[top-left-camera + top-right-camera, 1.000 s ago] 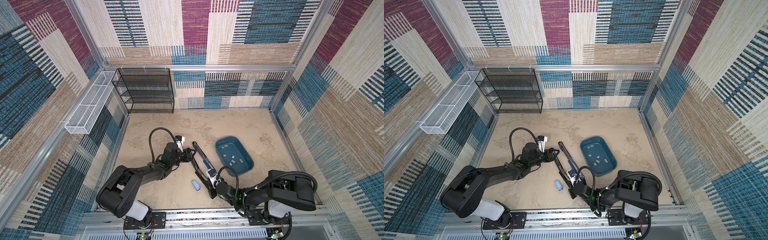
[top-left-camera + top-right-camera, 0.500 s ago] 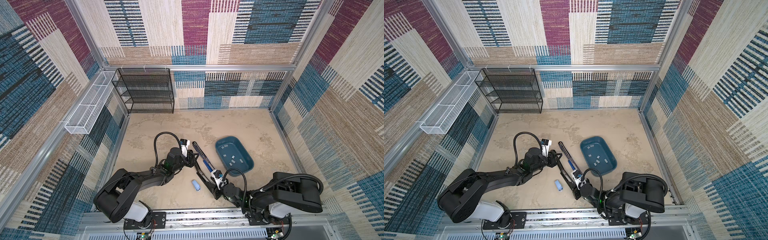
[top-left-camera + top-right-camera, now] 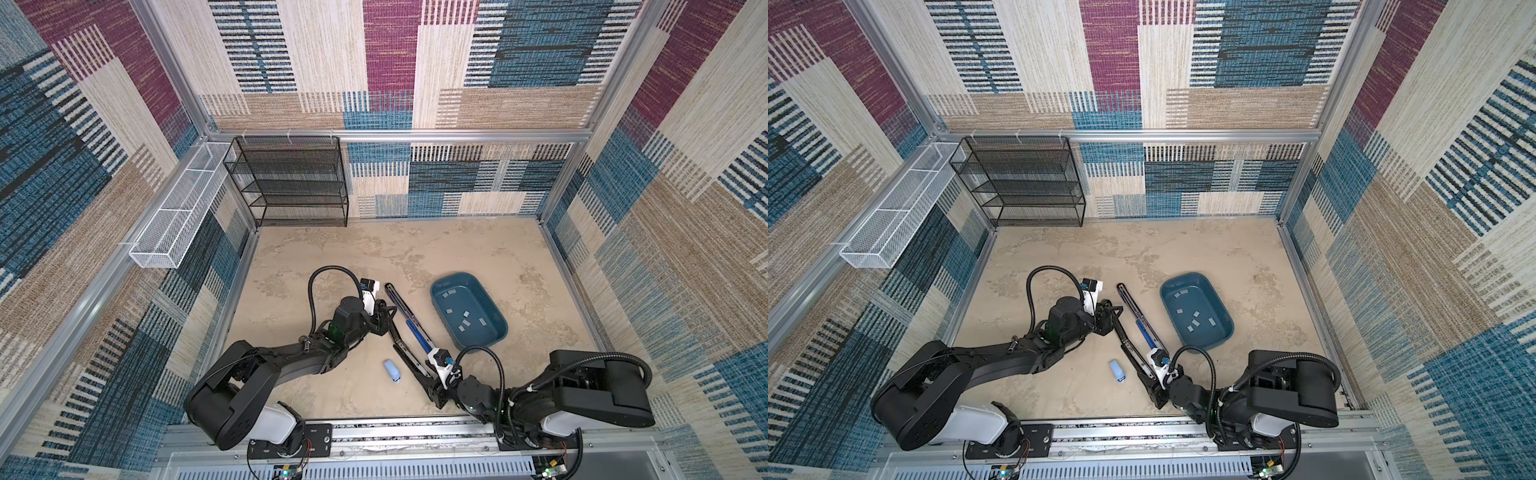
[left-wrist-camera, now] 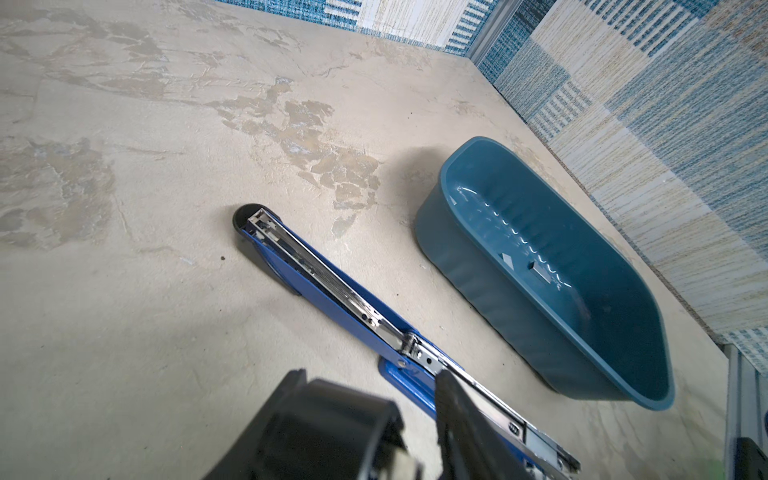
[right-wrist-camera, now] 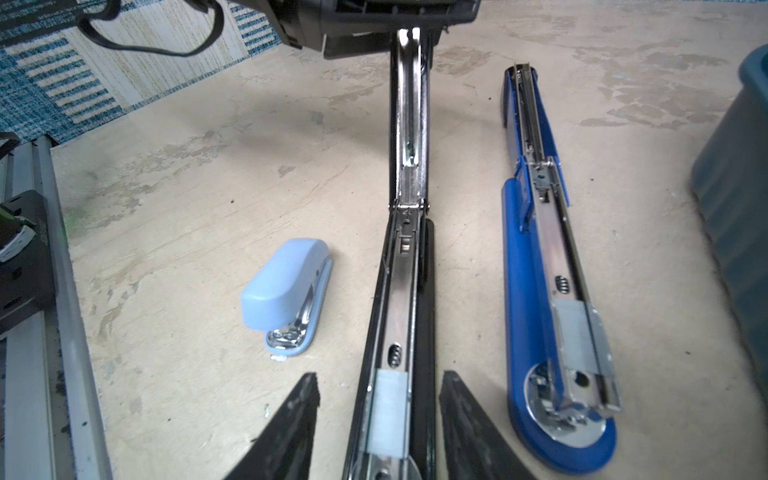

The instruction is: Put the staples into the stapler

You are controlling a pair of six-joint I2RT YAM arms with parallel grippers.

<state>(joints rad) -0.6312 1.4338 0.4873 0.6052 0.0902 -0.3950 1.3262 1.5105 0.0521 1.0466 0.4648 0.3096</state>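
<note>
We find the staples (image 3: 466, 323) lying loose as small grey strips on the floor of the teal tray (image 3: 473, 299), toward the right of the counter (image 3: 374, 249) in both top views. Neither hand touches them. The right hand (image 5: 378, 376) sits low near the front rail, well apart from the tray. Its fingers (image 5: 307, 399) are spread and released on either side of the near end of the opened black stapler (image 5: 401, 266), with a gap showing on at least one side. A pale block rests on that stapler's rail between the fingers; we cannot tell whether it is staples. The left hand (image 3: 384, 320) is part open around the far end of the black stapler's raised chrome arm, as the right wrist view shows. The opened blue stapler (image 5: 536, 257) lies flat between the black stapler and the tray, just beside the tray wall. A small light-blue stapler (image 5: 286, 282) lies closed on the other side of the black one, apart from both hands.
</note>
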